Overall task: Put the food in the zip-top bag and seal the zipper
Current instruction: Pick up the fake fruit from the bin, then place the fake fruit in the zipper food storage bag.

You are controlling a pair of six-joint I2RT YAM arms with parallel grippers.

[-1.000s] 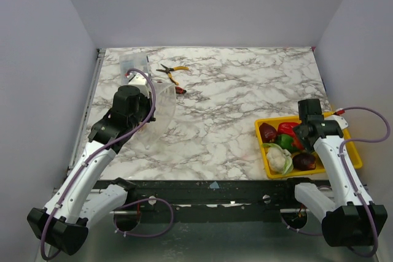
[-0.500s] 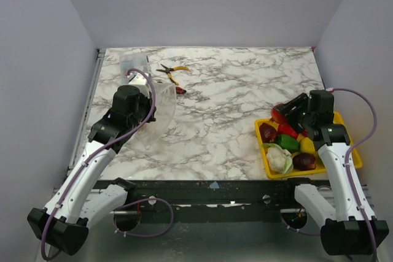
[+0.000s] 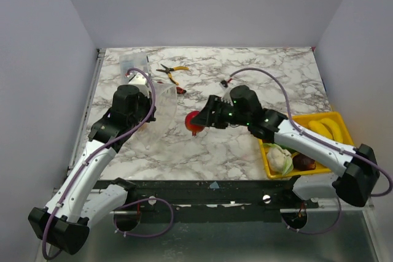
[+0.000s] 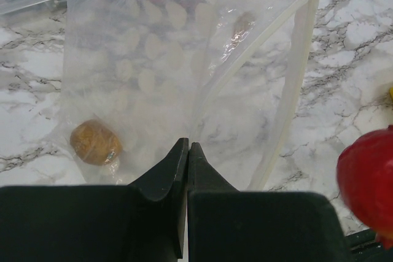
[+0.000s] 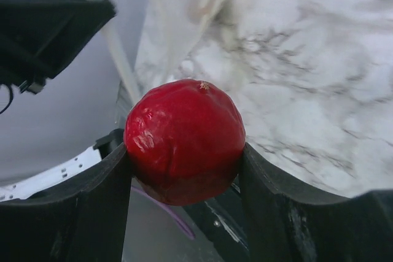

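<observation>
My left gripper (image 4: 187, 145) is shut on the near edge of the zip-top bag (image 4: 184, 59), a clear sheet with white dots held over the marble. The bag's zipper (image 4: 295, 72) runs down its right side, facing the right arm. An orange-brown piece (image 4: 94, 142) lies inside the bag. My right gripper (image 5: 184, 151) is shut on a round red piece of food (image 5: 184, 136), hanging just right of the bag (image 3: 164, 99) over the table's middle (image 3: 195, 122). More food sits in the yellow tray (image 3: 344, 121): a pale leafy piece (image 3: 279, 159) and a maroon one (image 3: 304, 162).
Yellow-handled pliers (image 3: 172, 73) lie behind the bag. A rigid clear box (image 3: 134, 62) stands at the back left. Yellow bananas (image 3: 325, 128) rest in the tray. Walls close in the table on the left, back and right.
The right arm lifted the red piece out of the yellow tray and swung left across the table to the bag's open side. The left arm and bag have not moved.
</observation>
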